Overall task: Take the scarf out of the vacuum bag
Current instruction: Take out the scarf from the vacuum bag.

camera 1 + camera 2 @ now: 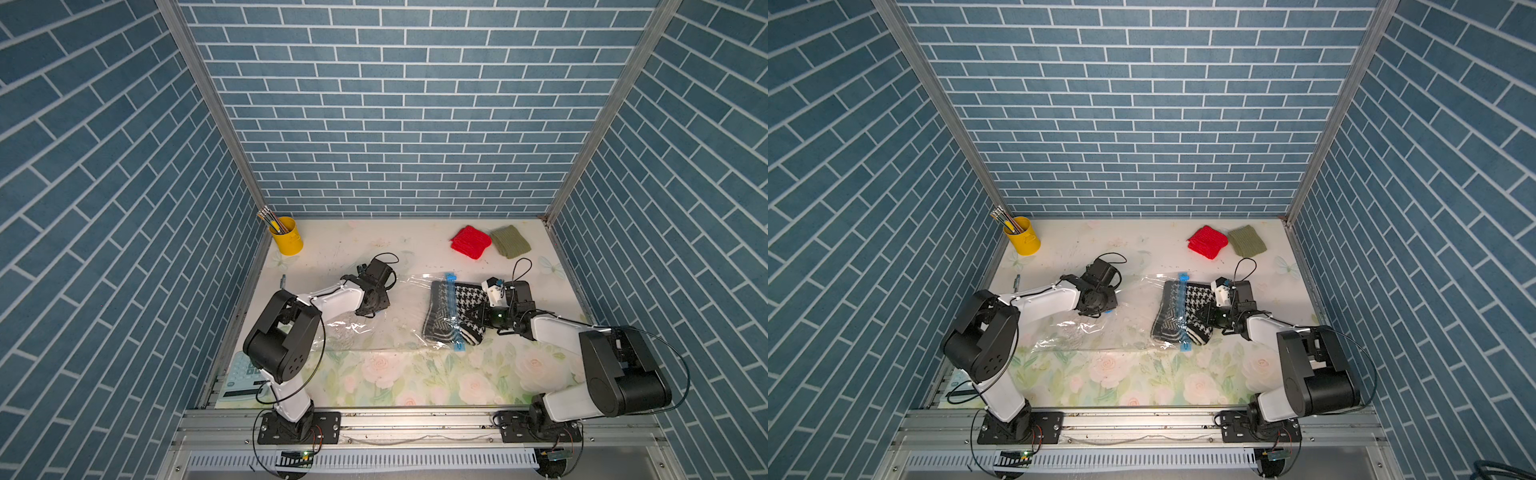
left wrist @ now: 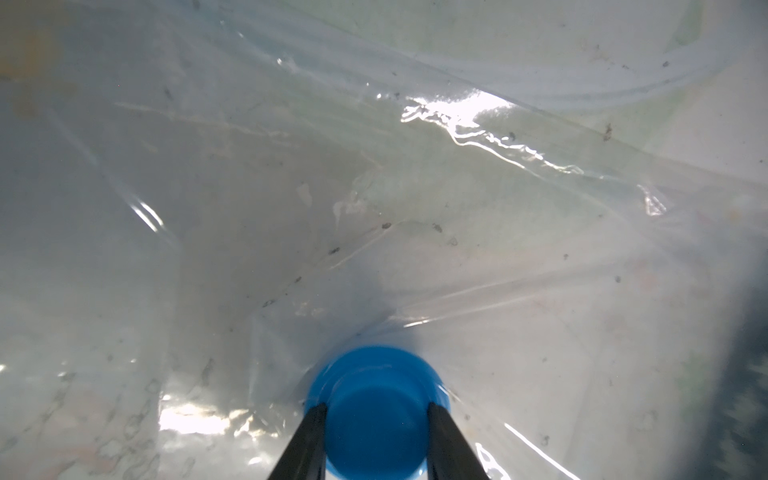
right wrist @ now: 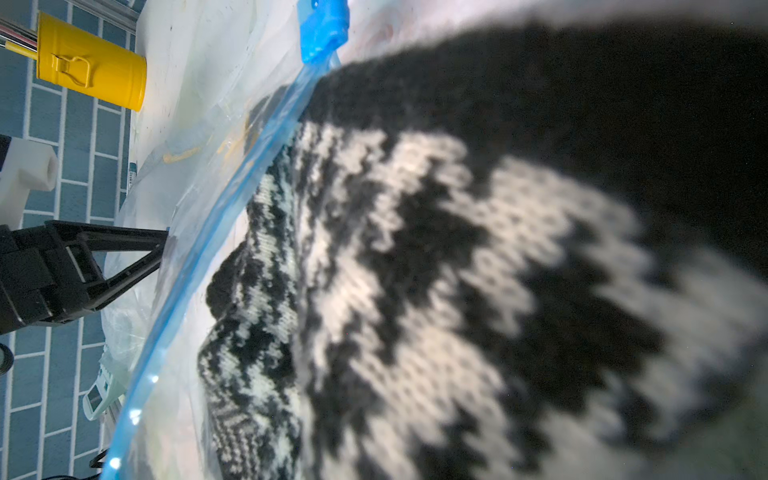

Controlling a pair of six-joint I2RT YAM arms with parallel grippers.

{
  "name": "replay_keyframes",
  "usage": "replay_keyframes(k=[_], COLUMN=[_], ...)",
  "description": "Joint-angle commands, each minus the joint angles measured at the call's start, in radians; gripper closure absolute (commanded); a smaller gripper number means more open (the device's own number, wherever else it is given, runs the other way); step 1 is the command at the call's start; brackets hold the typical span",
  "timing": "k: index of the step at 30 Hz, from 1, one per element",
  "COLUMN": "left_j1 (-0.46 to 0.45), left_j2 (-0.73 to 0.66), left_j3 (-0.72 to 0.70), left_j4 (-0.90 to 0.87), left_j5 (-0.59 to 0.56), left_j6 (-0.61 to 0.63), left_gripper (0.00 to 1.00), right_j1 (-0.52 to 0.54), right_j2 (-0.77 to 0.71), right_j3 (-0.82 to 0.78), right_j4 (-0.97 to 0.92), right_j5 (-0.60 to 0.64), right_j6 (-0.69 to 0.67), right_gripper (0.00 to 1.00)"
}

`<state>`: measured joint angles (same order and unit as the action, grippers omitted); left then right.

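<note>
Your left pincer (image 2: 376, 409) is clamped on the round blue valve cap (image 2: 374, 374), one black finger (image 2: 309, 436) pressed against each side of it, near the end of the vacuum bag (image 1: 399, 316) that faces the left arm. The bag lies flat and crinkled across the middle of the floral desk (image 1: 415, 374). The scarf (image 1: 469, 296) straddles the bag's mouth. Its herringbone part sits under the clear plastic on the inner side of the light-blue zip strip (image 1: 454, 316), and its houndstooth part pokes out toward the right arm. Your right pincer (image 1: 478, 311) is closed on that outer houndstooth part. In the right wrist view the knit (image 3: 457, 270) fills most of the frame and hides the fingers. At the far side of the desk, well apart from the bag, a red knit piece (image 1: 470, 243) and an olive knit piece (image 1: 510, 241) lie side by side, with a yellow cup (image 1: 286, 237) in the far left corner.
</note>
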<state>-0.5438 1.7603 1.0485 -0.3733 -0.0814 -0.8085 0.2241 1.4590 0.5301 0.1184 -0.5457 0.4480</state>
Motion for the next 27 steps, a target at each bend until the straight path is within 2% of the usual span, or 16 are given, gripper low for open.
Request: replay_keyframes(k=[1,19,27], left_j1=[0.008,0.008,0.007], left_j2=[-0.01,-0.005,-0.001], left_j3=[-0.012,-0.013,-0.015], left_j4=[-0.019,-0.021,-0.026], left_j5=[-0.043,-0.047,-0.054], left_j6=[-0.014,-0.017,-0.014], left_gripper=[0.91,0.91,0.91], right_j1=[-0.011,-0.012,-0.019], right_j2=[-0.005,-0.018,-0.071], right_j3=[-0.01,-0.012,-0.016], right_j4=[0.0,-0.009,-0.046], right_j5=[0.022,0.026,0.055], right_j6=[-0.012,-0.015,-0.014], right_gripper=[1.0,1.0,1.0])
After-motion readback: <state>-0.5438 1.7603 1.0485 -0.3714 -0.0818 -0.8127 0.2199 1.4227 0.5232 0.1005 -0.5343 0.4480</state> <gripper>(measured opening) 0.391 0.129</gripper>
